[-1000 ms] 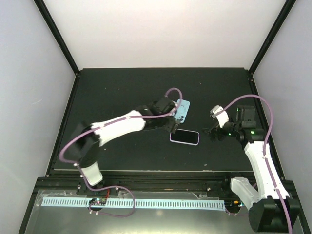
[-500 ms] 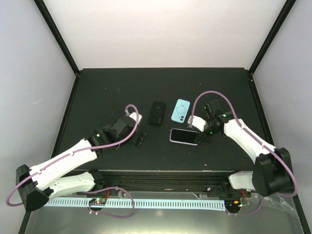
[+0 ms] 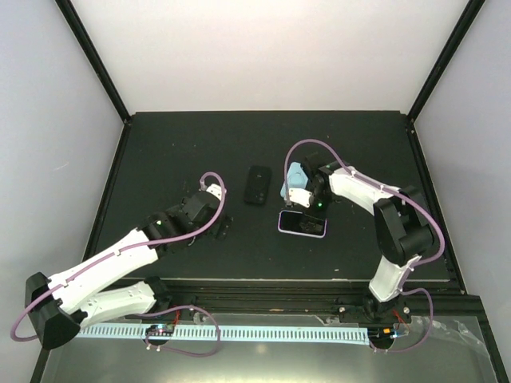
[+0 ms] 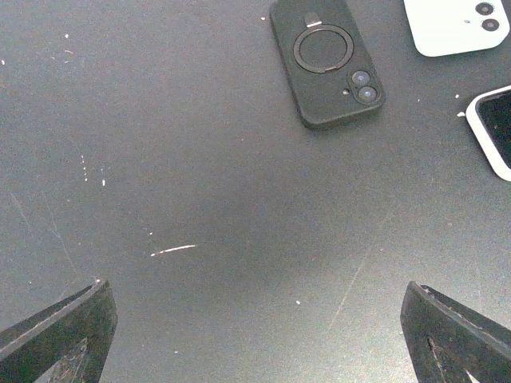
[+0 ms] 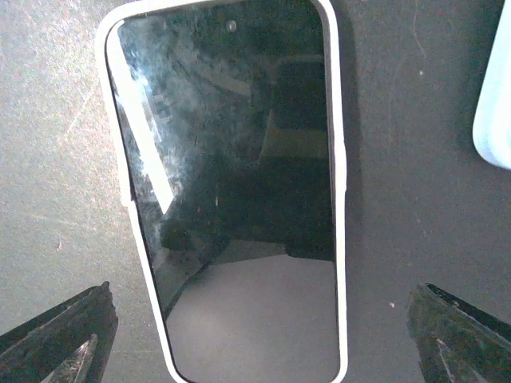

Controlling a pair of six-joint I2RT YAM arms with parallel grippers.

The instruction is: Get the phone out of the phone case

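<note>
- Table (image 3: 176, 144), black and flecked with white scratches, carries all three flat things in front of me.
- My left end effector (image 3: 226, 227) sits well above bare table at the left, fingers spread wide and holding nothing. From the left wrist, its two dark fingertips (image 4: 56, 335) show only in the bottom corners.
- Beyond it and a little to the right lies a black phone (image 3: 257, 184), back up. The left wrist view shows a ring and two camera lenses on it (image 4: 326, 61).
- Right of that lies the blue case (image 3: 294, 177), partly covered by my right arm from above. I cannot tell whether anything is inside it.
- Just nearer than the blue case and apart from it lies the phone (image 3: 302, 224), screen up and white-edged. The blue case is not around it.
- My right end effector (image 3: 307, 210) hangs directly over the phone. Its fingers are spread wider than the phone (image 5: 231, 183), one to each side, and grip nothing.
</note>
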